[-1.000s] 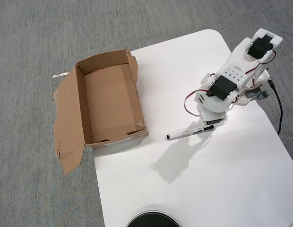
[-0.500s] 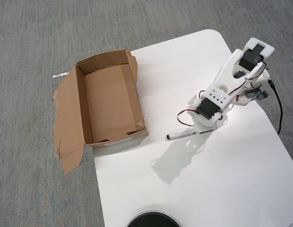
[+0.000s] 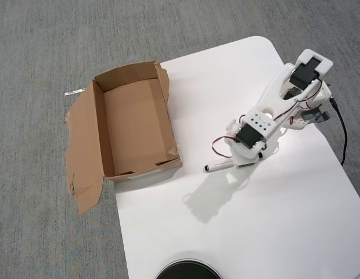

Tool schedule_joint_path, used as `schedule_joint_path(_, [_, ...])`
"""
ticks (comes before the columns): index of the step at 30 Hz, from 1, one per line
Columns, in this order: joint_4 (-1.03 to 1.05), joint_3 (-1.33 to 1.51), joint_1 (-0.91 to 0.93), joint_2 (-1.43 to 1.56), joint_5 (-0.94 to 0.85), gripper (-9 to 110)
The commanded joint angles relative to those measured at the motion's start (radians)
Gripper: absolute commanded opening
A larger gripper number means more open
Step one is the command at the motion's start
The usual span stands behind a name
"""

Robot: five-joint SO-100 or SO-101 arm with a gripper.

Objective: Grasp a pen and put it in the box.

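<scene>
Gripper (image 3: 243, 164): white, on the single arm, reaching down over the white table (image 3: 284, 232) in the overhead view; fingers hidden beneath the wrist housing, so whether spread or pinched cannot be told. Pen (image 3: 218, 167): lies flat on the table, right end under the gripper, dark tip protruding left; long axis runs roughly left-right, with a slight tilt. Contact between gripper and pen not resolvable (shadow falls just below). Box (image 3: 136, 125): open brown cardboard, left of the pen across a short gap, interior appears empty, one flap splayed flat at far left. Judged: carry heads leftward.
</scene>
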Motion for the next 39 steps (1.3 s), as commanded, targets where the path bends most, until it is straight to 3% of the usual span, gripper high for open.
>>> schedule_joint_path(1, [-0.008, -0.027, 0.061, -0.04, -0.005, 20])
schedule_joint_path(17, [-0.133, -0.008, 0.105, -0.06, 0.008, 20])
schedule_joint_path(39, [-0.137, -0.012, 0.096, -0.221, 0.01, 19])
